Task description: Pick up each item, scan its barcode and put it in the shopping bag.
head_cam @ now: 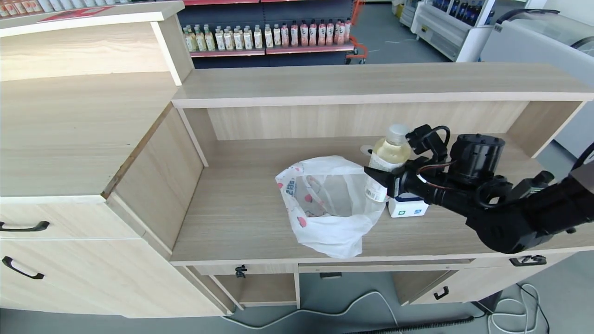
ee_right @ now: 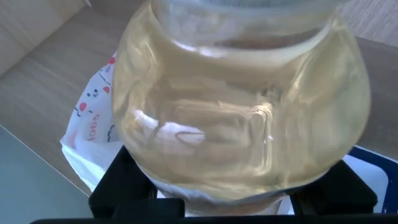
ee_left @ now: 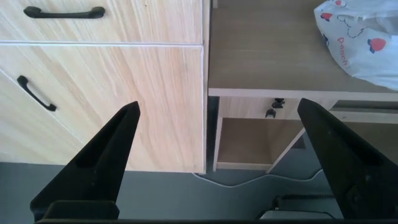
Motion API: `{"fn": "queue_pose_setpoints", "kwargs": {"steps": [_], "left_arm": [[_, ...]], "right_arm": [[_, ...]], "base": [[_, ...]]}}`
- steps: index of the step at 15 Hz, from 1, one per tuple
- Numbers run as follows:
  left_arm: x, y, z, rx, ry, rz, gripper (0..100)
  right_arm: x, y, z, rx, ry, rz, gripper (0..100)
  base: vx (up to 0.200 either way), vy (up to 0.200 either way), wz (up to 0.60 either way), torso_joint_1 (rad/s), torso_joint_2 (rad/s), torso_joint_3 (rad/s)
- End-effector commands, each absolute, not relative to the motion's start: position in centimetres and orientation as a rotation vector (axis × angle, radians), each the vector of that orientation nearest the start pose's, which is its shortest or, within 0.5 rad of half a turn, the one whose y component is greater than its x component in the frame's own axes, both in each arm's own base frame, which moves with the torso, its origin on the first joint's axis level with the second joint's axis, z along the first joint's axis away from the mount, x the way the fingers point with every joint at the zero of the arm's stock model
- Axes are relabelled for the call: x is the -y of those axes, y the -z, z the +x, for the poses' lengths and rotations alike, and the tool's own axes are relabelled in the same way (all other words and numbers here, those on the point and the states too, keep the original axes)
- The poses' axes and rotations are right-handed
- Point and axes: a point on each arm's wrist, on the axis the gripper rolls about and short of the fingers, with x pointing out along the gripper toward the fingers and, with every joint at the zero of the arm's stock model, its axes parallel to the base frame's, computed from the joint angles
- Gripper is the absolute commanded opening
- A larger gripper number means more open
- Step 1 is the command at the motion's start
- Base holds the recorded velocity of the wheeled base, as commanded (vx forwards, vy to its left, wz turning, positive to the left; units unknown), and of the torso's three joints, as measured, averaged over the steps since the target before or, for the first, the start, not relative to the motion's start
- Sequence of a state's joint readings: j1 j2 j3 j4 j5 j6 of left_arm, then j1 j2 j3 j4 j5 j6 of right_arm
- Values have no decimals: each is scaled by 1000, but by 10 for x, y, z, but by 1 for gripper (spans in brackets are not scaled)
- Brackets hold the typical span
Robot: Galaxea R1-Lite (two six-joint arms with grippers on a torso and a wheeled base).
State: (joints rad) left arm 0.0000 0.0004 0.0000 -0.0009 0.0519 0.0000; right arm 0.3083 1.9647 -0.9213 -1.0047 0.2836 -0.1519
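Observation:
My right gripper (head_cam: pixel 384 180) is shut on a clear bottle (head_cam: pixel 389 155) of pale yellow drink with a white cap and label. It holds the bottle roughly upright by the label, at the right rim of the shopping bag (head_cam: pixel 329 206). The white plastic bag, printed with red shapes, stands open on the counter. In the right wrist view the bottle (ee_right: pixel 242 106) is very close, with the bag (ee_right: pixel 93 124) behind it. My left gripper (ee_left: pixel 217 155) is open with nothing between its fingers, held up in front of the cabinets, and the bag (ee_left: pixel 364 37) lies off to one side.
A small white box (head_cam: pixel 408 207) with blue and green marks sits on the wooden counter (head_cam: pixel 232 222) just right of the bag, under my right arm. A raised shelf runs behind the counter. Drawers with black handles (head_cam: pixel 23 227) stand to the left.

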Motion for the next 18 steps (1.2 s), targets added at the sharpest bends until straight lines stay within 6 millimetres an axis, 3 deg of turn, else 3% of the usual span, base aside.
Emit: {"fn": "queue_pose_setpoints", "kwargs": {"steps": [1, 6, 13, 18], "left_arm": [[-1, -76, -23, 2, -54, 0, 100], [-1, -75, -23, 0, -54, 0, 100], [-1, -75, -23, 0, -54, 0, 100], [-1, -76, -23, 2, -54, 0, 100]], "right_arm": [[-125, -124, 368, -36, -609, -149, 0], [-143, -94, 392, -18, -634, -152, 0], [-168, -71, 412, 29, -668, -175, 0], [-182, -51, 414, 35, -696, -196, 0]], "base": [[0, 0, 0, 0, 0, 0], [0, 0, 0, 0, 0, 0], [0, 0, 0, 0, 0, 0], [0, 0, 0, 0, 0, 0]]}}
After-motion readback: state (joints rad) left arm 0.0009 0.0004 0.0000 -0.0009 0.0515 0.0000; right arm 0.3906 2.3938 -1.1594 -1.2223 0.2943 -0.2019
